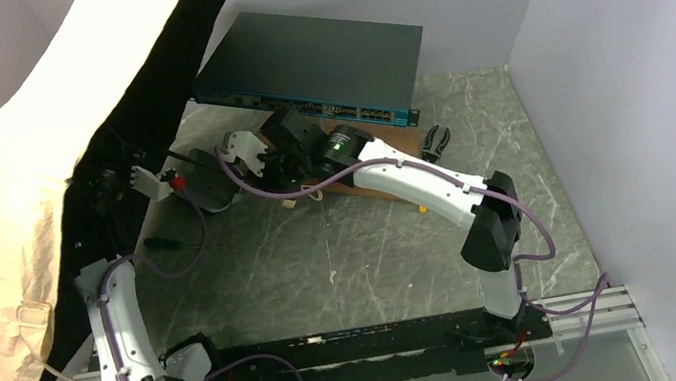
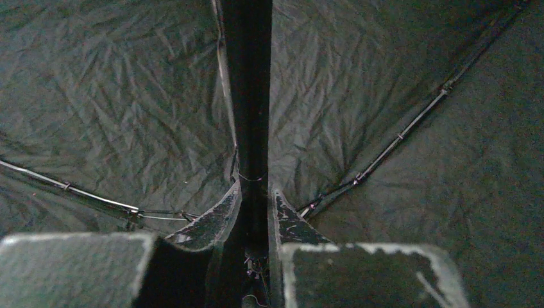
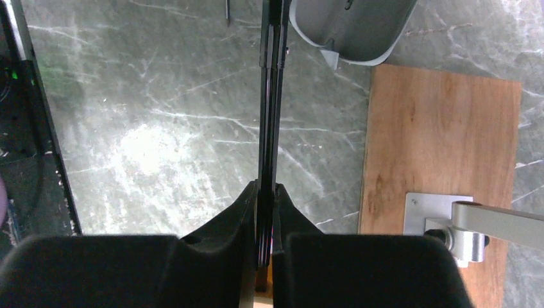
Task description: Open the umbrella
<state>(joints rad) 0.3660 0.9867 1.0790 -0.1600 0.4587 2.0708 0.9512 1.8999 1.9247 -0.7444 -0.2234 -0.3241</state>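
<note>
The left arm (image 1: 116, 320) rises from its base and reaches in under the umbrella (image 1: 52, 132). The left gripper (image 2: 256, 192) has its fingers (image 2: 215, 221) close on either side of the umbrella's shaft (image 2: 253, 96); whether they press on it is unclear. The right arm (image 1: 425, 188) stretches forward, elbow raised, forearm angled left. The right gripper (image 3: 267, 192) is clamped tight on the shaft farther from the canopy.

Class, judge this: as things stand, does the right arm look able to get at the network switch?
Probably not yet. The network switch lies close behind the right gripper with nothing visibly between, but its jaws are shut on the umbrella by its shaft.
</note>
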